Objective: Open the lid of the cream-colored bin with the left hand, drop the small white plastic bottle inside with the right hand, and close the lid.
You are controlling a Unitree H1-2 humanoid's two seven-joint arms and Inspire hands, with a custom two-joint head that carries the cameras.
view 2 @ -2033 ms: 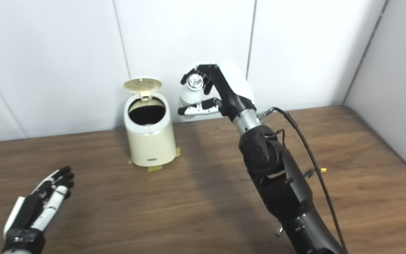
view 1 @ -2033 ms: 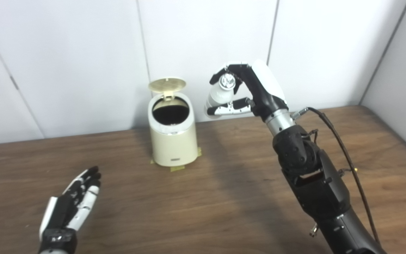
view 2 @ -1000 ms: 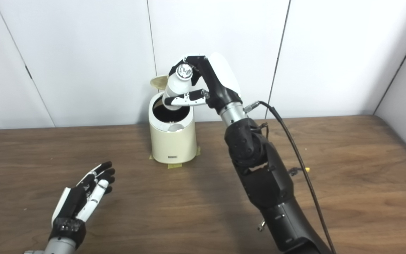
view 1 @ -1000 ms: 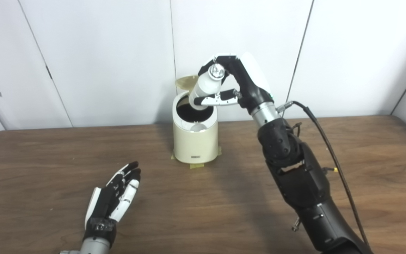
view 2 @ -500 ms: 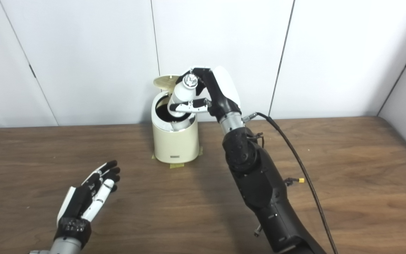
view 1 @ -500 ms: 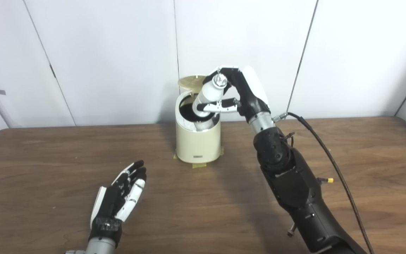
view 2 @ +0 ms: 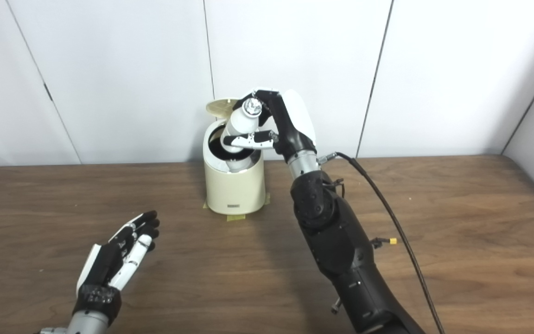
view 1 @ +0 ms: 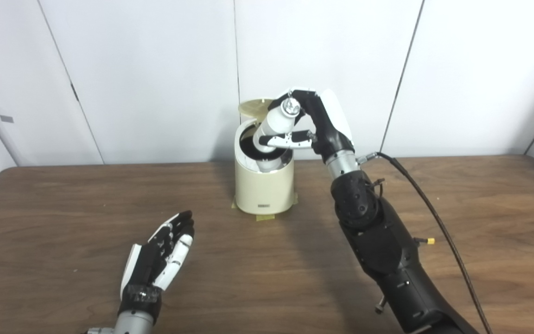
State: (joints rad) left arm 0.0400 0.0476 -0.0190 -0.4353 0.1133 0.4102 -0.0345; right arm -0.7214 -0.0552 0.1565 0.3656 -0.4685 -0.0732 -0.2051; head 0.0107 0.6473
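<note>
right robot hand (view 1: 315, 125) pinching bottle (view 1: 274, 125), tilting over bin (view 1: 263, 185) mouth | advice: centre it, then release | left robot hand (view 1: 162, 255) spread, idling

Bright, even overhead light, both views. Soft shadow on dark brown wooden table (view 1: 63, 204) beside black right robot arm (view 1: 378, 241). Mild glare on plain white wall panels (view 2: 109, 69). Slight softness overall; no obvious edge distortion.

Carried by the right robot hand (view 1: 315, 125) from beside the bin (view 1: 264, 185) to over its mouth; bottle (view 1: 272, 128) now lowered, tilted, partway inside.
</note>
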